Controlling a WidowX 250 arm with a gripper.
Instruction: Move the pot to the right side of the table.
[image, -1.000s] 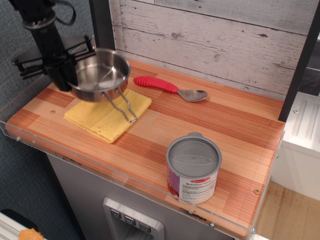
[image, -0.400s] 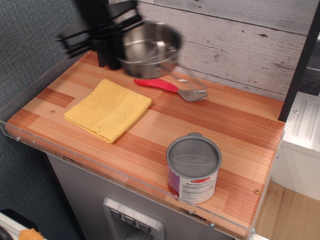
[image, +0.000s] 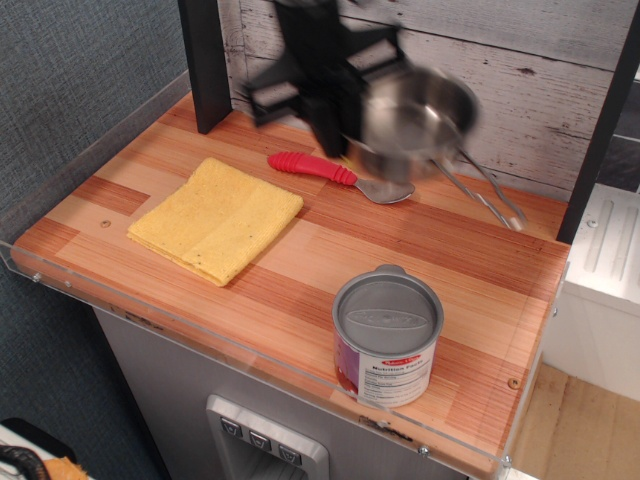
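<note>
One pot in transit, carried in the air above the back of the desk, over the bowl end of the red-handled spoon. Pincer clamped on the pot's left rim; image blurred, so finger detail unclear. Wire handle hangs down to the right, probably because the grip is on the opposite rim. Height seems chosen to clear the spoon and the can. Versus 0.4 s ago: pot has shifted rightward from above the spoon's red grip. Versus 1.0 s ago: it was over the yellow cloth, now uncovered. Right side not yet reached; cloth, spoon, can unmoved.
</note>
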